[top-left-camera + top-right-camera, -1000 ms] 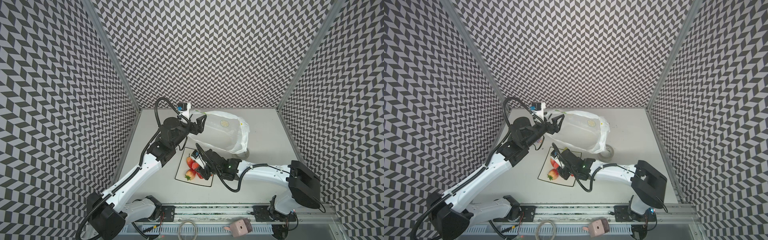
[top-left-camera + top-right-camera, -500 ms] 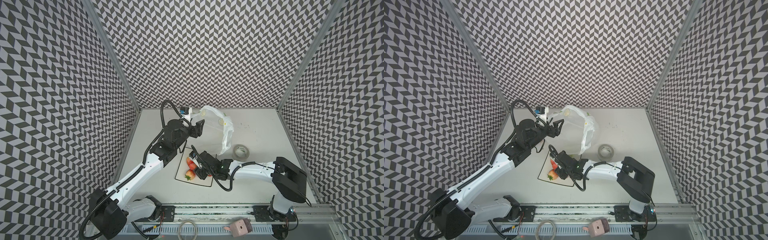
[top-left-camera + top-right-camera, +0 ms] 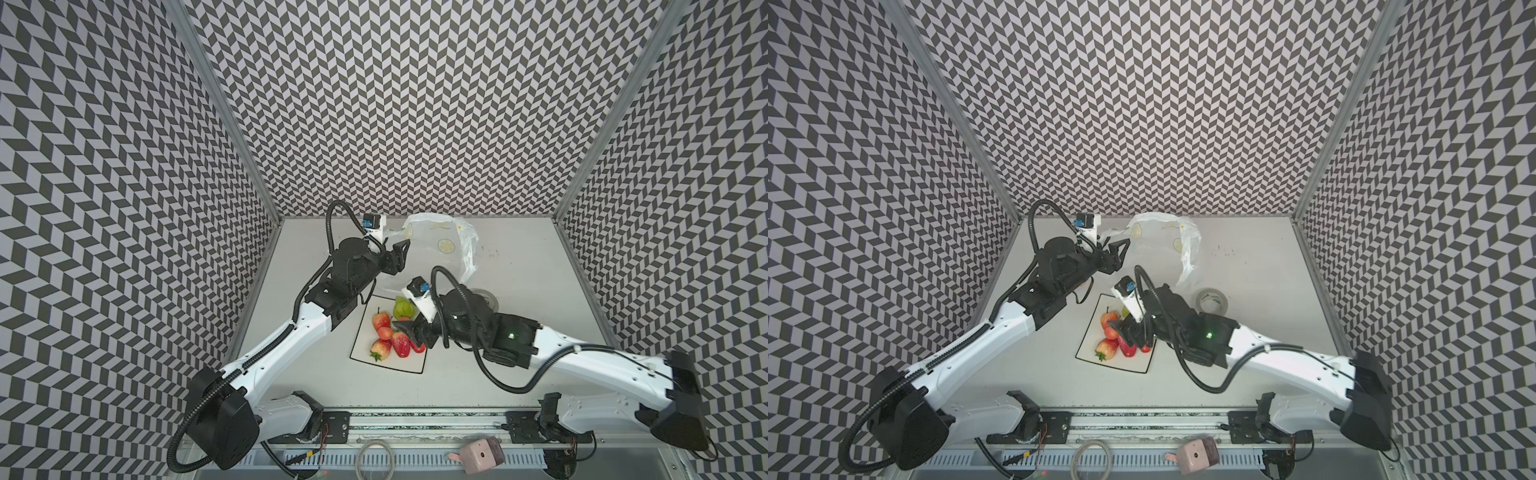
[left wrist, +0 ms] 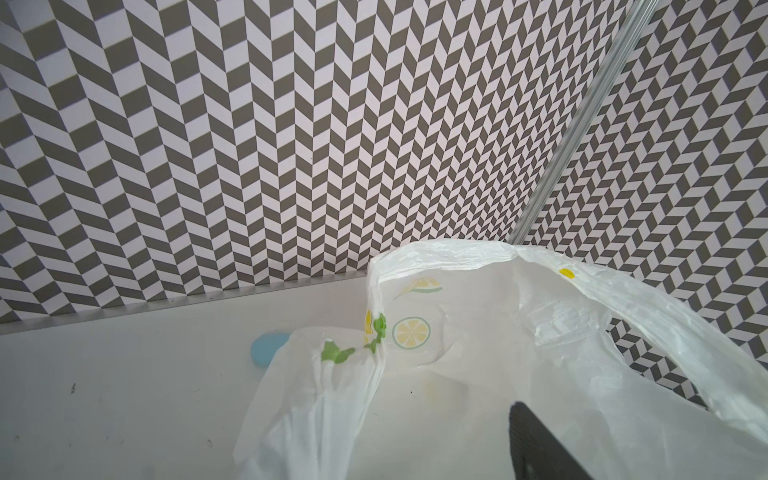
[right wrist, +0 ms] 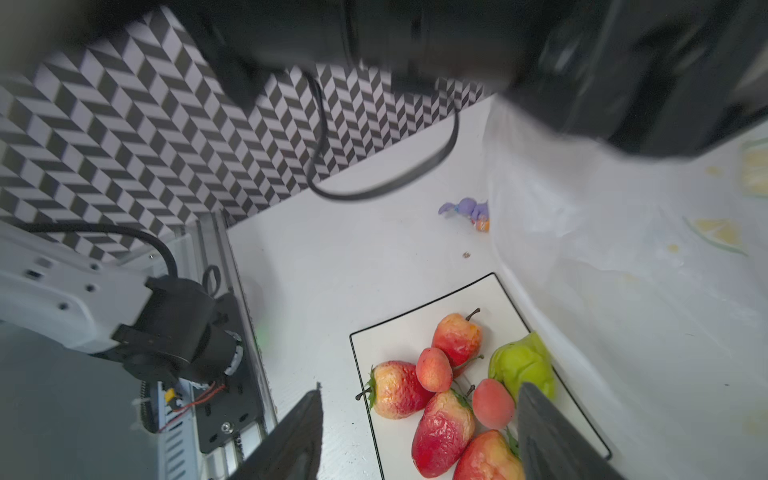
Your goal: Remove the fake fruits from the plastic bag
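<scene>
Your right pincer (image 5: pixel 419 390), wide open and empty, hangs directly over the glossy toy fruits (image 5: pixel 395 388) on the white square black-rimmed plate (image 5: pixel 386 345): four red strawberries (image 5: pixel 442 432), one knobbly green pear (image 5: pixel 521 365), two small pinkish balls (image 5: pixel 434 370). The crinkly translucent white plastic bag (image 3: pixel 440 245) stands just ahead of your left pincer (image 3: pixel 399 254), jaws apart, hold unclear.

Fake fruits (image 3: pixel 381 348) heaped on plate (image 3: pixel 365 336), front-centre of desk (image 3: pixel 519 270); plastic bag (image 3: pixel 440 245) behind plate, toward back wall; tape roll (image 3: pixel 1223 307) right of plate.
</scene>
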`<state>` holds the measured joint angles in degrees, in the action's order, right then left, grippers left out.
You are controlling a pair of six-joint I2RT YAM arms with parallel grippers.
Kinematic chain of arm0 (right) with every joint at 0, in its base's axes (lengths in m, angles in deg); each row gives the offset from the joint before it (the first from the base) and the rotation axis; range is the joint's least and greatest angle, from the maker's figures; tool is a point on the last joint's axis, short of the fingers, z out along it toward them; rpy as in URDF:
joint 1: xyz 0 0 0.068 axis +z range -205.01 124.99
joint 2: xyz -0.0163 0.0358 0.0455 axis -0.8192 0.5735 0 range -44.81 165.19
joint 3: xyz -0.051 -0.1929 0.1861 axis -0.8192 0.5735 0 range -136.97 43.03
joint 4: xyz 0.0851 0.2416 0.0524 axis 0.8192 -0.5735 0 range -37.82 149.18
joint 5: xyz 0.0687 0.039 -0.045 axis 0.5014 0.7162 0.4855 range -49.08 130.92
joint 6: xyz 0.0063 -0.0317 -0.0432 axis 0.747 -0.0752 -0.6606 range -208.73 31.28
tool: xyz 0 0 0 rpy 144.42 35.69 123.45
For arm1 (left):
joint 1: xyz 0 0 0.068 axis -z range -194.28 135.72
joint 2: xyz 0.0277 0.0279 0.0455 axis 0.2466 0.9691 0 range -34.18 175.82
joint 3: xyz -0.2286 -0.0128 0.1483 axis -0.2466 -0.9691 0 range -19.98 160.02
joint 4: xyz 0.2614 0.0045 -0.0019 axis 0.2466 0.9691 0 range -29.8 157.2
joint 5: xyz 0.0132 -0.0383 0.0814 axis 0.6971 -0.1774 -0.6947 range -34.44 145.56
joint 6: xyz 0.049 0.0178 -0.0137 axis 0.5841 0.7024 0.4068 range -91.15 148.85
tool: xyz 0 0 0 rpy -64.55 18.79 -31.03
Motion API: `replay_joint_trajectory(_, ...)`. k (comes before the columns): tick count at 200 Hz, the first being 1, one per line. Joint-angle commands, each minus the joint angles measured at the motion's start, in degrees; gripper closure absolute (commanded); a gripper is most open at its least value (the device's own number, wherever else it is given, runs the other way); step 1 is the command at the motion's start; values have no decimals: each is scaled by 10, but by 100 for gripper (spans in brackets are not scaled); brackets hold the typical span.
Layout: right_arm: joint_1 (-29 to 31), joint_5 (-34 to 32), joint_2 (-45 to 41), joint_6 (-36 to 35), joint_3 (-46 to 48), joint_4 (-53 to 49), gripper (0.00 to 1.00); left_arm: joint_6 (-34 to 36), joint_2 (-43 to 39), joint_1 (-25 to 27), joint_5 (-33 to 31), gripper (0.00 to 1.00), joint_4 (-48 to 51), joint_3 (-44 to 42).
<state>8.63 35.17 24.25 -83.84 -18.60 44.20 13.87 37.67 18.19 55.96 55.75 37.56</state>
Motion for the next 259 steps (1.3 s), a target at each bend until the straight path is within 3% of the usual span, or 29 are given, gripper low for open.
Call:
replay_joint_trajectory(1,0,-95,-32,51,-72,-86,28,-6,6,-2,10,32,-27,-10)
replay_joint_trajectory(21,-20,-210,-26,124,-146,-186,27,-7,14,-2,15,34,-34,-11)
replay_joint_trajectory(37,-75,-256,-13,174,-194,-259,19,-7,21,-2,18,35,-38,-12)
replay_joint_trajectory(56,-172,-233,1,217,-221,-301,9,-7,26,-2,22,36,-42,-13)
replay_joint_trajectory(83,-280,-106,35,206,-202,-272,2,-6,28,-2,23,36,-42,-15)
replay_joint_trajectory(104,-301,-52,76,213,-199,-243,1,-5,27,-2,22,36,-39,-18)
replay_joint_trajectory(128,-311,-41,117,223,-184,-196,3,-6,26,-2,22,36,-40,-23)
replay_joint_trajectory(144,-318,-43,144,228,-176,-163,14,-4,24,-3,22,36,-39,-24)
replay_joint_trajectory(165,-319,-29,174,237,-167,-114,43,-3,26,-3,32,33,-40,-22)
replay_joint_trajectory(182,-319,2,193,249,-162,-69,69,-8,29,-3,65,23,-42,-14)
replay_joint_trajectory(197,-319,24,208,279,-154,-28,83,-26,38,-4,105,15,-44,-5)
replay_joint_trajectory(234,-318,69,254,343,-161,37,97,-96,69,-7,188,9,-23,25)
replay_joint_trajectory(259,-319,9,272,355,-156,52,100,-103,60,-10,200,8,-26,35)
